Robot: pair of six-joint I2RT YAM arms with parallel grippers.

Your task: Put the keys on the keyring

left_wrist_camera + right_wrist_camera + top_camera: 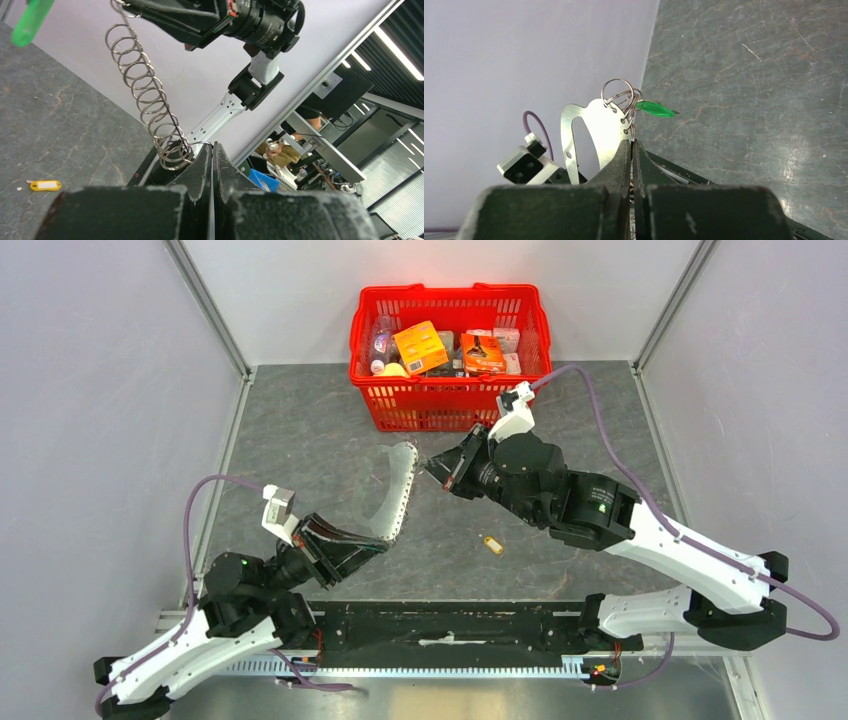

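The keyring is a pale curved strip with punched holes and a row of metal rings along one edge, stretched in the air between both grippers. My left gripper is shut on its lower end, fingertips closed on a metal ring. At the upper end my right gripper is shut by the top rings, with the shiny strip just past its tips. The green key sticks out sideways from those top rings. Below, the yellow key lies flat on the table.
A red basket full of small boxes and packets stands at the back of the grey stone-patterned table, just behind the right arm. Grey walls close in left and right. A black rail runs along the near edge between the arm bases.
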